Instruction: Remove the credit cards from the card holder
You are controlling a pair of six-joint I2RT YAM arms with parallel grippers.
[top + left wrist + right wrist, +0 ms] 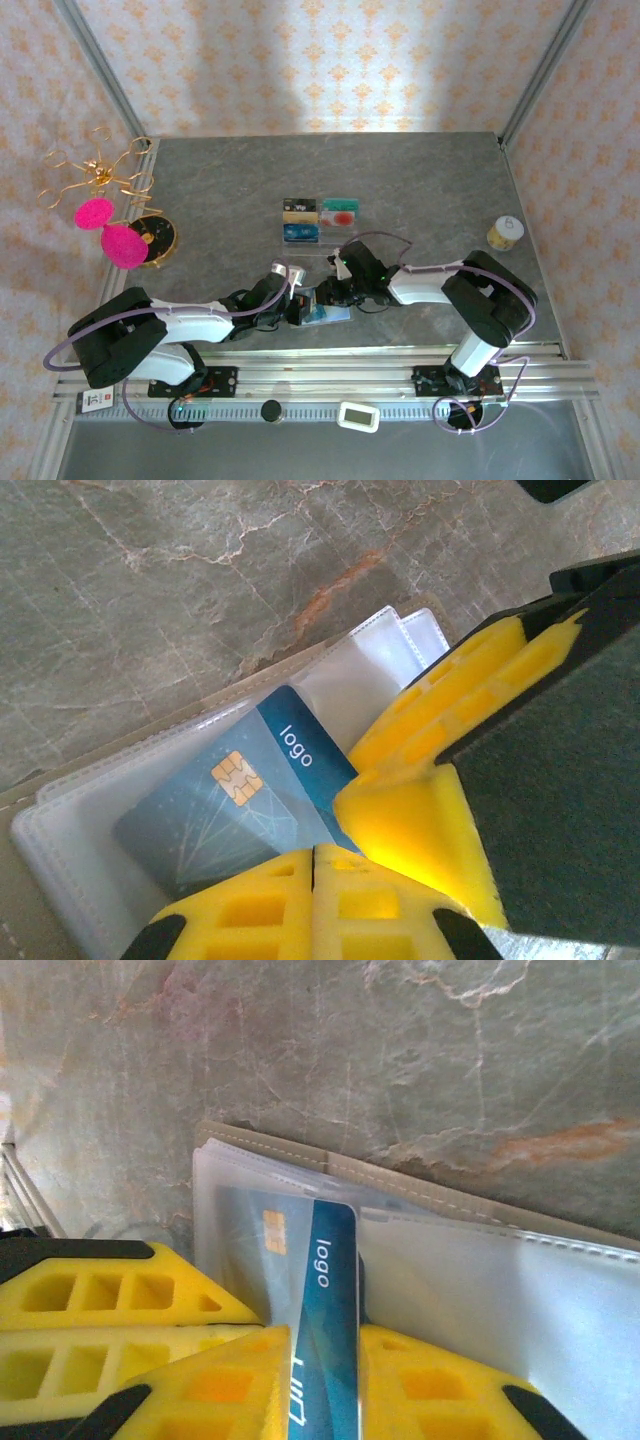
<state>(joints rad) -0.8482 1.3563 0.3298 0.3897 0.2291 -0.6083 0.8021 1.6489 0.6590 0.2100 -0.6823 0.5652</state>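
Plastic this thin is light, stiff and slick; the blue credit card [320,1260] should slide freely once it starts, though the soft clear sleeve [470,1300] of the card holder [270,1146] will probably flex and drag along (so it wants pinning down). The best hold is likely the card's exposed short end, pinched flat across its faces; its chip end sits inside the sleeve.

The holder lies open on the table [200,190] near the front edge, between the two arms. The right wrist view shows the right gripper [322,1360] part open, its yellow fingers astride that exposed end. The left wrist view shows the left gripper [313,870] fully closed at the holder's edge, over the card's far corner; whether it pinches the lining or merely presses on it I cannot tell. That view also shows the card's full face in its pocket; the overhead view adds a clear tray [320,222] well behind the holder.
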